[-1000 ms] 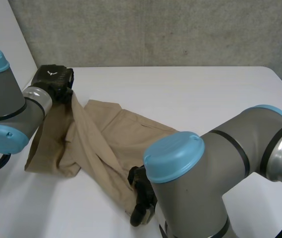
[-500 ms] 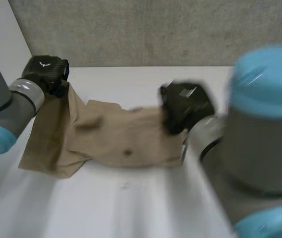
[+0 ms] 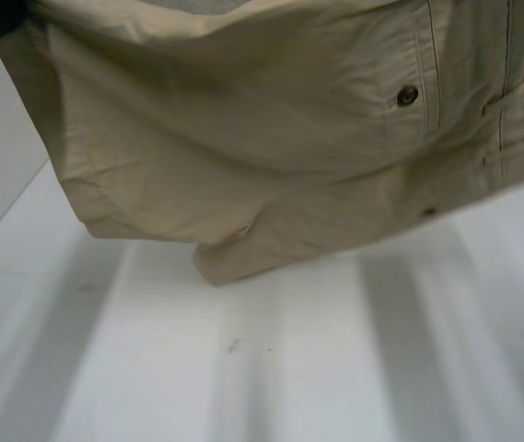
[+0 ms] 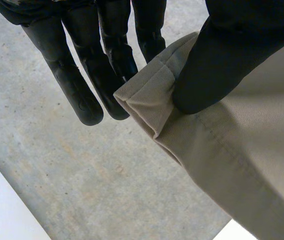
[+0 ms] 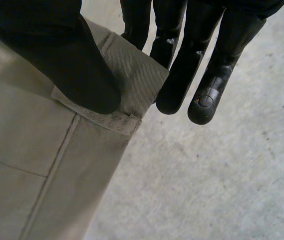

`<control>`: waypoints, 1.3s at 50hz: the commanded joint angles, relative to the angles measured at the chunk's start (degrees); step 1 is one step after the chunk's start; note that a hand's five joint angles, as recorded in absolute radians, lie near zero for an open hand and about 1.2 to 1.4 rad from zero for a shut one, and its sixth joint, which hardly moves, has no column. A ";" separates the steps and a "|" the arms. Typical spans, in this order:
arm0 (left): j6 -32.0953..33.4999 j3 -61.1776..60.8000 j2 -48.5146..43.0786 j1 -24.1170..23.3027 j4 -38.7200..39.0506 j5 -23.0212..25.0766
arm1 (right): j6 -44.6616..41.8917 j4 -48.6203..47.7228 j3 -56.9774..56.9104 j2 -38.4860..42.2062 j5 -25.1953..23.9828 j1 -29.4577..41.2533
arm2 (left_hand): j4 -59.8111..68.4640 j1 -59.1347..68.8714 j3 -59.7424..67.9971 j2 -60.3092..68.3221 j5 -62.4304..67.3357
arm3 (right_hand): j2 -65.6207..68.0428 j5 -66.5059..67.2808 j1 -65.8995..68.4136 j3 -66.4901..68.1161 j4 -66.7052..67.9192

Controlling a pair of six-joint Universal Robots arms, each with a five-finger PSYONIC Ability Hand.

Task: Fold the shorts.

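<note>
I am holding the beige shorts (image 3: 271, 138) up in the air, spread wide close to the head camera and hanging over the white surface (image 3: 289, 368). A dark button (image 3: 407, 95) is showing on the cloth toward my right side. My left hand (image 4: 221, 60) is pinching one upper corner, its thumb pressing the folded hem against the fingers (image 4: 82, 95) behind it, while the outer fingers are sticking out straight past the corner. My right hand (image 5: 57, 65) is clamping the opposite upper corner the same way, thumb bearing down on the stitched edge, fingers (image 5: 211, 75) reaching beyond it.
</note>
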 commanded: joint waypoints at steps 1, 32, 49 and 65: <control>-0.12 -1.32 -5.22 -0.60 -0.84 0.02 | -0.12 1.67 2.97 6.56 -2.01 -1.71 | 11.26 15.42 11.73 11.46 14.98 | 12.67 13.82 24.48 12.50 11.86; -7.23 23.47 -35.30 -2.71 39.67 -10.09 | -0.21 -55.99 -3.53 24.16 1.06 -3.65 | 11.26 15.42 11.73 11.46 14.98 | 12.67 13.82 24.48 12.50 11.86; -9.08 -6.03 -28.87 -2.79 42.14 -8.86 | 0.32 -39.48 16.48 21.77 -2.27 -3.56 | 11.26 15.42 11.73 11.46 14.98 | 12.67 13.82 24.48 12.50 11.86; 0.31 -28.64 -32.83 -2.71 34.87 -7.01 | -0.74 -25.15 25.56 34.69 -3.86 -3.73 | 11.26 15.42 11.73 11.46 14.98 | 12.67 13.82 24.48 12.50 11.86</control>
